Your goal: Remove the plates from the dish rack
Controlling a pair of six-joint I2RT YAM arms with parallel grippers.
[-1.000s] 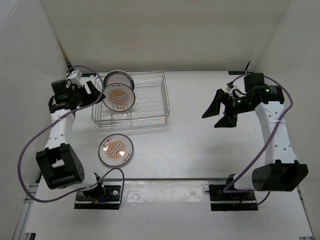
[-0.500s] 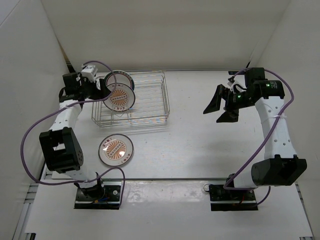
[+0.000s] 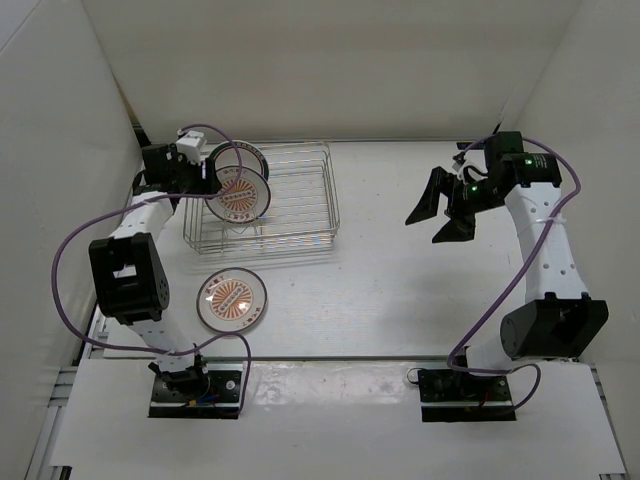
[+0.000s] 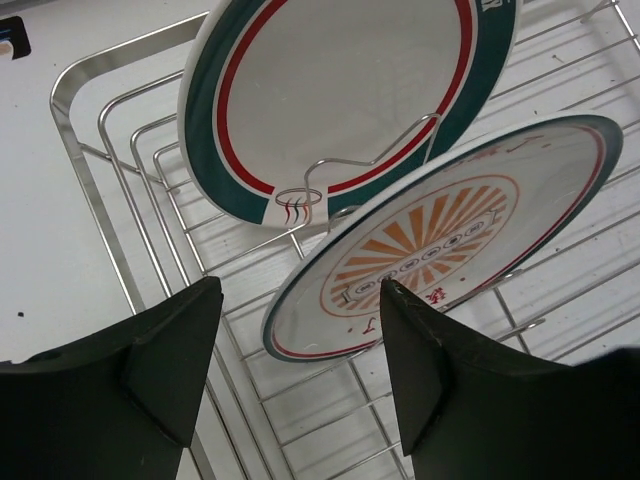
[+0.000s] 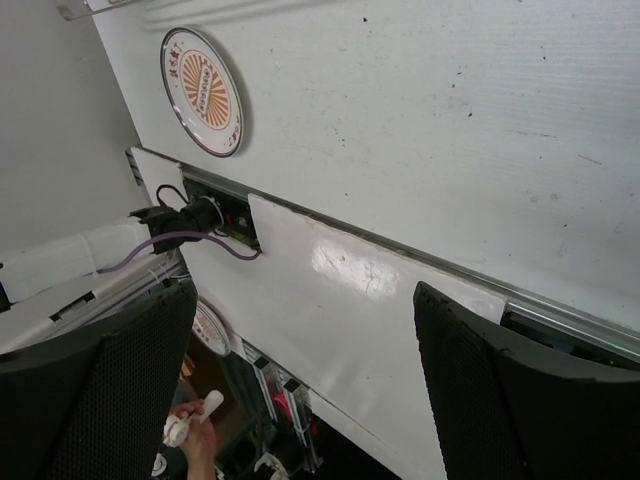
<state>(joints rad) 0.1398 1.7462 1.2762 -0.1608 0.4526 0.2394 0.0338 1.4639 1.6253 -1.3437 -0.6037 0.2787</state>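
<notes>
Where white walls point(image 3: 330, 70) enclose white table point(image 3: 400, 290), dish rack point(image 3: 333, 205) rear-left

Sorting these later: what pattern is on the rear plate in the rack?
The rear plate: white, teal rim band, thin red ring; clearest in left wrist view.

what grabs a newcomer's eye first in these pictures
A teal-rimmed round white plate and an orange-sunburst round white plate lean upright in the silver wire dish rack at the far left of the white table, the left pincer open just before them. A third plate, sunburst too, lies flat nearer the arms; the right pincer hangs open far right.
</notes>
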